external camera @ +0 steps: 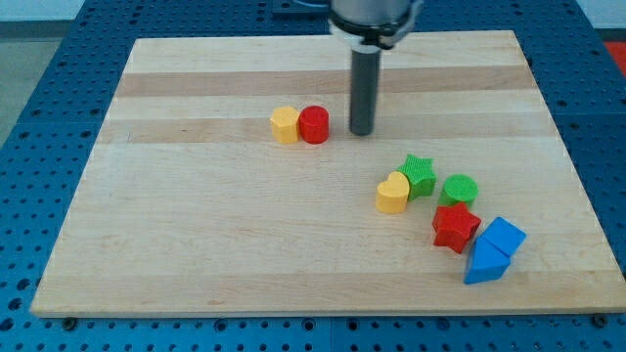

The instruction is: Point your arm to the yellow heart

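The yellow heart (392,193) lies right of the board's middle, touching the green star (419,174) on its upper right. My tip (362,132) stands on the board above and a little left of the heart, clearly apart from it. The tip is just right of the red cylinder (314,125), with a small gap between them.
A yellow hexagon block (285,125) touches the red cylinder's left side. A green cylinder (459,190), a red star (455,227), a blue cube (503,236) and a blue triangle (485,264) cluster at the lower right. The wooden board (196,244) lies on a blue table.
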